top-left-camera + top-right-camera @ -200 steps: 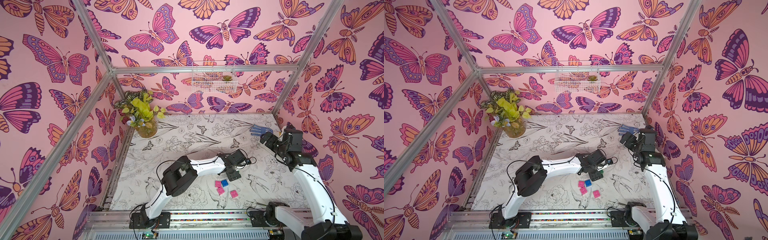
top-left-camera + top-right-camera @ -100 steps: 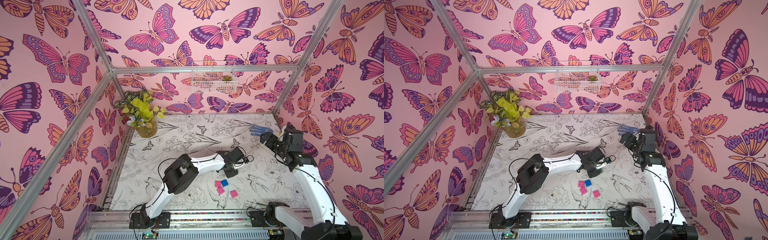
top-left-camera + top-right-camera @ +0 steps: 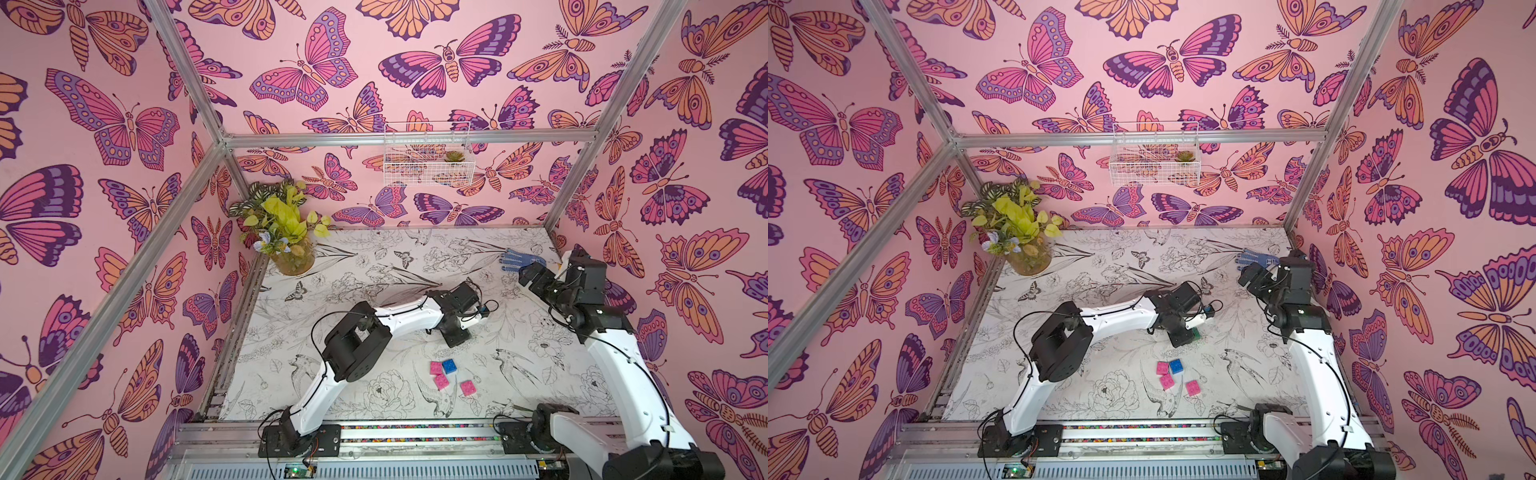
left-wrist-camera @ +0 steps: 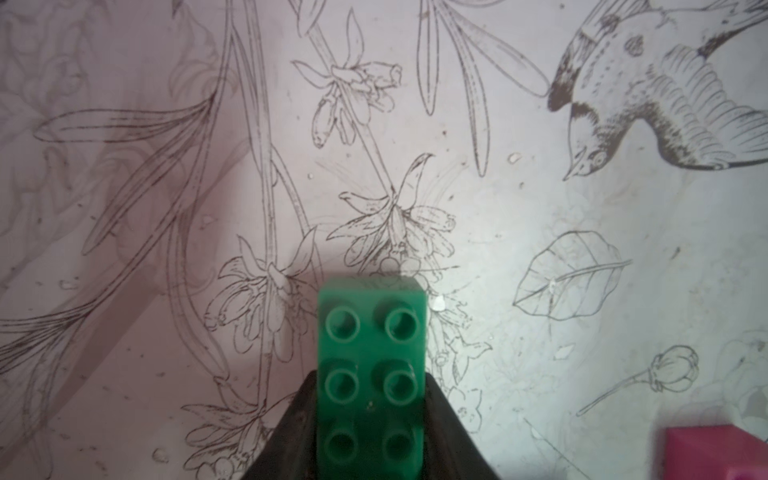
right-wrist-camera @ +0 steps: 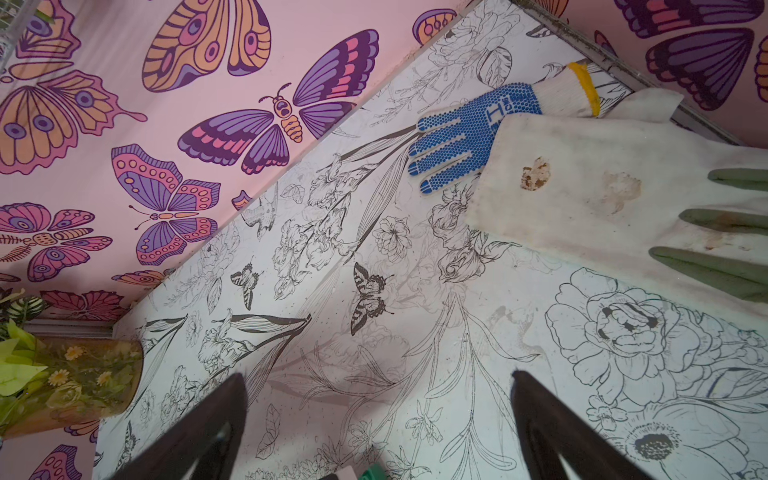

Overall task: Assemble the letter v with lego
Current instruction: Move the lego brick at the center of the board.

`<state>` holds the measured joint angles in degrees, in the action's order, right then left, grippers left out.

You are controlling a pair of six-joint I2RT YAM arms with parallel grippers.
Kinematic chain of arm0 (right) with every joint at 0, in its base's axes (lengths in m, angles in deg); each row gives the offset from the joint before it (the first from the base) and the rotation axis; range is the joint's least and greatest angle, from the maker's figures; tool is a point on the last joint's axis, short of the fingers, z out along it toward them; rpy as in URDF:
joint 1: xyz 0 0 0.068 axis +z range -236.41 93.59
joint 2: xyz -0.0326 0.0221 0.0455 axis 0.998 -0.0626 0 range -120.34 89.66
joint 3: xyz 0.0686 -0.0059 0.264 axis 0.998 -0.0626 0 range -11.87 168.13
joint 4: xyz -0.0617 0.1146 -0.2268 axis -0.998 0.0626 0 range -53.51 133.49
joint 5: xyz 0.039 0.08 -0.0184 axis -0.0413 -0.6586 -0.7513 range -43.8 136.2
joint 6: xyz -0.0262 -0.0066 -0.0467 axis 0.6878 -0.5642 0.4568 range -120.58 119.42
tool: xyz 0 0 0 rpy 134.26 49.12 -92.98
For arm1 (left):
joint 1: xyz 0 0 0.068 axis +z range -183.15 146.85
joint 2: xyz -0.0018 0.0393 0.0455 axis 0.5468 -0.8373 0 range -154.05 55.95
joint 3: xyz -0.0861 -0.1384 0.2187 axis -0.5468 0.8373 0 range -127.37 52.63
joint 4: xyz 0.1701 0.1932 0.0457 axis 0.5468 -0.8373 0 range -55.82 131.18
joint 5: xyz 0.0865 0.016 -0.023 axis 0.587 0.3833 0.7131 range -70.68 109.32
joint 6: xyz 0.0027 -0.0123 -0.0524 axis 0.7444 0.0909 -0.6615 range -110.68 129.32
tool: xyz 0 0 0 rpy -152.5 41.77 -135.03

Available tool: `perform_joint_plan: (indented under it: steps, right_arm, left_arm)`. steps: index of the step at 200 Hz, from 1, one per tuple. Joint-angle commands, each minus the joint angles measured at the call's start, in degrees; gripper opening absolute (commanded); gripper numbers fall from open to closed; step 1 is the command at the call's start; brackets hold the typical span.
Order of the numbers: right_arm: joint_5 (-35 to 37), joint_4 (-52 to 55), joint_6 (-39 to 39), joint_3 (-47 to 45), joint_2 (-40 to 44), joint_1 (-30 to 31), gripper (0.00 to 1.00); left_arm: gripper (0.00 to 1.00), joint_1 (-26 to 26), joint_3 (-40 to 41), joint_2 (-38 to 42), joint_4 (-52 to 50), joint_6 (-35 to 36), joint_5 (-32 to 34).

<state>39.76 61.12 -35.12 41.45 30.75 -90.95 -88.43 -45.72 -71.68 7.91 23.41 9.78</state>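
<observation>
both top views look down from high above the near edge onto the whole table (image 3: 374,257) and back wall (image 3: 353,178), sharing nearly everything. the left wrist view sits very close over the table, facing down at the green brick (image 4: 371,374). the right wrist view looks low across the table toward the far corners, catching the glove (image 5: 465,133) and vase (image 5: 91,374), which both top views also show.

The flower-printed table (image 3: 374,266) carries three pink bricks (image 3: 441,381) and a blue brick (image 3: 449,366) near its front. A vase (image 3: 293,259) and a glove (image 3: 515,261) sit in its far corners.
</observation>
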Motion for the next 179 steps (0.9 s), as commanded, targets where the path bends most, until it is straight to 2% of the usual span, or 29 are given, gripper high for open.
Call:
perform_joint_plan:
  steps: [1, 31, 99, 129, 152, 179]
  right_arm:
    - [-1.46, -1.32, -0.26, -0.76, -0.05, -0.43, 0.99]
    - [-3.33, -3.15, -0.85, -1.13, -0.23, -0.47, 0.99]
    - [-6.57, -5.64, -0.79, -1.64, -2.73, -0.47, 0.99]
    - [-7.08, -7.10, -1.15, -1.64, -3.95, -0.38, 0.99]
    - [-7.77, -8.34, -1.75, -1.70, -5.21, -0.46, 0.99]
    - [-8.32, -9.24, -1.67, -1.64, -6.73, -0.47, 0.99]
  left_arm:
    - [0.35, 2.13, 0.17, 0.45, -3.48, 2.80, -0.65]
    - [0.39, 5.69, 1.83, 2.65, -4.89, 5.45, -0.05]
    - [0.42, 13.36, 5.34, 6.14, -7.19, 14.16, -2.80]
    - [0.47, 14.74, 6.04, 6.91, -7.92, 15.87, -2.60]
    - [0.47, 15.68, 6.71, 7.51, -7.92, 15.73, -1.28]
    - [0.47, 16.26, 7.31, 8.22, -7.33, 15.68, -3.20]
